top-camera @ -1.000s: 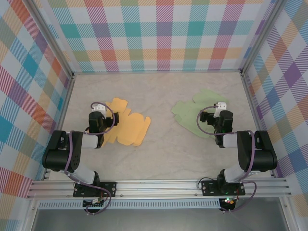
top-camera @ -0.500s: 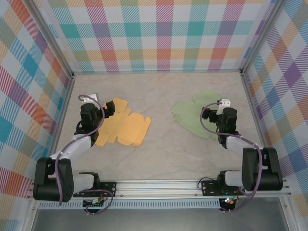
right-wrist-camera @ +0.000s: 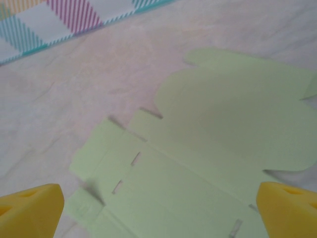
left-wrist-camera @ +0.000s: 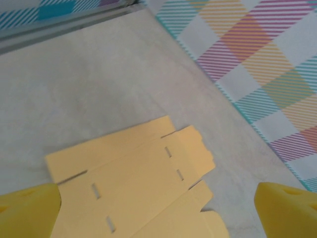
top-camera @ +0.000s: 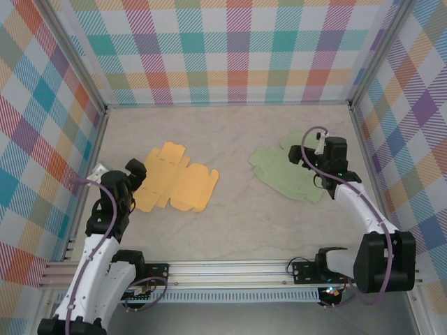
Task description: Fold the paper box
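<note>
— Where are the boxes?
— Both lie flat on the surface (top-camera: 237, 216): orange paper box (top-camera: 178, 183) left, green paper box (top-camera: 283, 171) right.
— And the jaws?
— Left jaws and right jaws gape wide, empty, each near its sheet.

Scanning now and I can read no writing anywhere: the flat orange paper box blank (top-camera: 178, 184) is plain with only slots, the flat pale green paper box blank (top-camera: 281, 171) the same, plaid wall panels (top-camera: 237, 49) pure pattern.
</note>
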You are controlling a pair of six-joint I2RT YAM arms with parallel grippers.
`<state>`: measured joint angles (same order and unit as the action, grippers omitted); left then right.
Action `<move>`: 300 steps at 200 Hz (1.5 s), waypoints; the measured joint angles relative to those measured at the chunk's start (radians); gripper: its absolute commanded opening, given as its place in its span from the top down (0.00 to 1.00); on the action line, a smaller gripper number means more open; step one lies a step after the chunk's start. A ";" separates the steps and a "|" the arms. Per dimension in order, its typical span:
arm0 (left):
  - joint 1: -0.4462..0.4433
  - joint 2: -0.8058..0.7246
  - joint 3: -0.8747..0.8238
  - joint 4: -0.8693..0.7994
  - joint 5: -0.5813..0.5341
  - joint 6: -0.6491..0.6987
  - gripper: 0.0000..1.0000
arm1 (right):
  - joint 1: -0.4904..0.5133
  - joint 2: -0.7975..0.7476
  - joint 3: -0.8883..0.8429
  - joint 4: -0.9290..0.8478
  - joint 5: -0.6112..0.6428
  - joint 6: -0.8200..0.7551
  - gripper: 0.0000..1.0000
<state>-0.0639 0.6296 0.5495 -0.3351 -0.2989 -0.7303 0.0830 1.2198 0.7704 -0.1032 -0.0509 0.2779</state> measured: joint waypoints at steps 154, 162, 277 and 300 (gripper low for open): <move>0.004 0.328 -0.130 -0.059 0.128 -0.197 0.10 | 0.200 0.224 0.180 -0.186 -0.088 0.103 0.00; 0.004 0.358 -0.130 -0.045 0.134 -0.197 0.10 | 0.200 0.222 0.180 -0.190 -0.085 0.104 0.00; 0.007 0.516 -0.126 0.002 0.102 -0.184 0.30 | 0.205 0.128 0.177 -0.205 -0.062 0.123 0.00; 0.008 0.527 -0.124 -0.003 0.095 -0.155 0.37 | 0.205 0.127 0.171 -0.204 -0.064 0.127 0.00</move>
<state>-0.0563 1.1564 0.4252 -0.3382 -0.2039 -0.8852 0.2882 1.3464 0.9413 -0.3073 -0.1146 0.4049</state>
